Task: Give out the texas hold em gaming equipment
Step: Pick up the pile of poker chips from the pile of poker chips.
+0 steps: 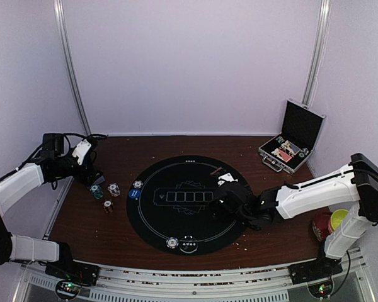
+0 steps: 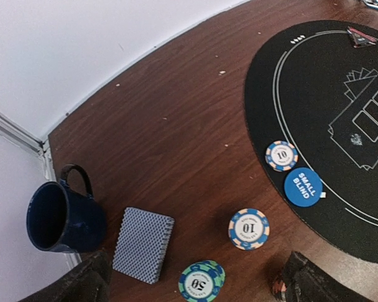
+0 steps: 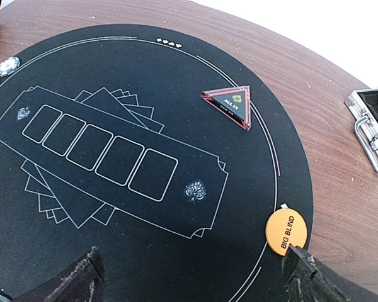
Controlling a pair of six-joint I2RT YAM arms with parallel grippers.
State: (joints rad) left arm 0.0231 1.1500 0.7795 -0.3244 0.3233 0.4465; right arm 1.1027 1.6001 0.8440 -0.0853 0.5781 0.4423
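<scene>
My left gripper (image 2: 195, 290) is open above the wood left of the mat, and it shows in the top view (image 1: 92, 178). Between its fingers lie a green 50 chip stack (image 2: 202, 280), a blue 10 chip (image 2: 248, 228) and a grey-backed card deck (image 2: 143, 244). Another 10 chip (image 2: 281, 155) and the blue small-blind disc (image 2: 302, 187) sit on the mat's left edge. My right gripper (image 3: 192, 286) is open and empty low over the black mat (image 3: 176, 75). The orange big-blind disc (image 3: 286, 231) lies by its right finger (image 3: 315, 280). The red triangle marker (image 3: 230, 104) lies beyond it.
A dark blue mug (image 2: 63, 217) stands beside the deck at the left wall. The open black case (image 1: 293, 141) sits at the back right. Red (image 1: 320, 226) and yellow (image 1: 337, 218) bowls stand by the right arm's base. One chip (image 1: 172, 243) lies on the mat's near edge.
</scene>
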